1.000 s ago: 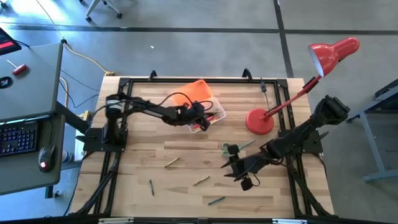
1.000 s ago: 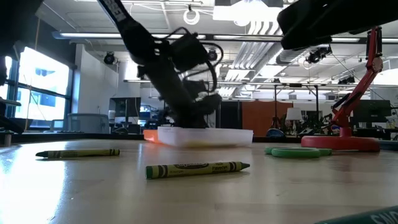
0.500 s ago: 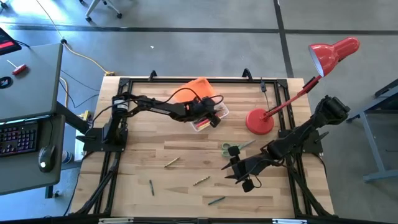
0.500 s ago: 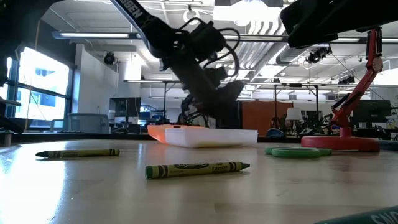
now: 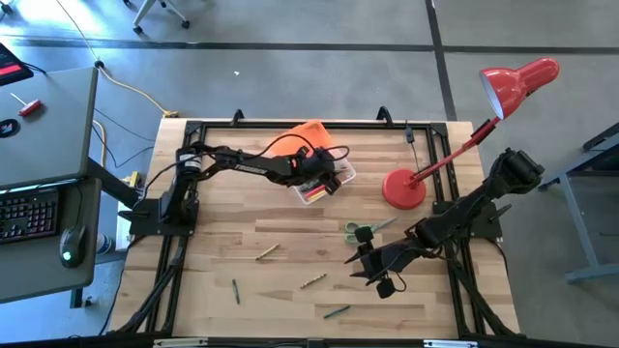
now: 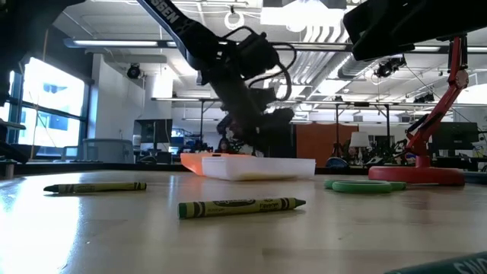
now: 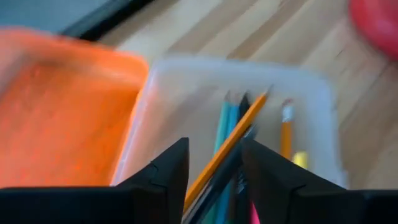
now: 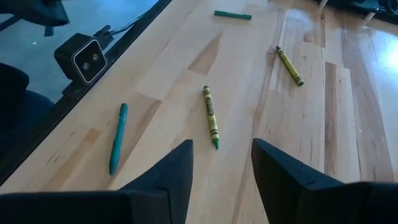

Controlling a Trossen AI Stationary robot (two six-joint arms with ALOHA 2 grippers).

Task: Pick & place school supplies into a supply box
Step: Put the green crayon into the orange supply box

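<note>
1. The left gripper (image 5: 324, 177) hangs over the supply box (image 5: 327, 183) at about 12 o'clock on the bench (image 5: 290, 246); its fingers stand apart around an orange pencil (image 7: 231, 143) that angles into the box. It is not clamped.
2. The right gripper (image 5: 372, 263), open and empty, waits near 4 o'clock.
3. Partly done, I judge: several pencils lie in the box; the scissors (image 5: 359, 231), crayons (image 8: 211, 116) and other sticks remain loose.
4. Open wood surrounds the strays; the lamp base (image 5: 402, 188) sits just beside the box at 3 o'clock.
</note>
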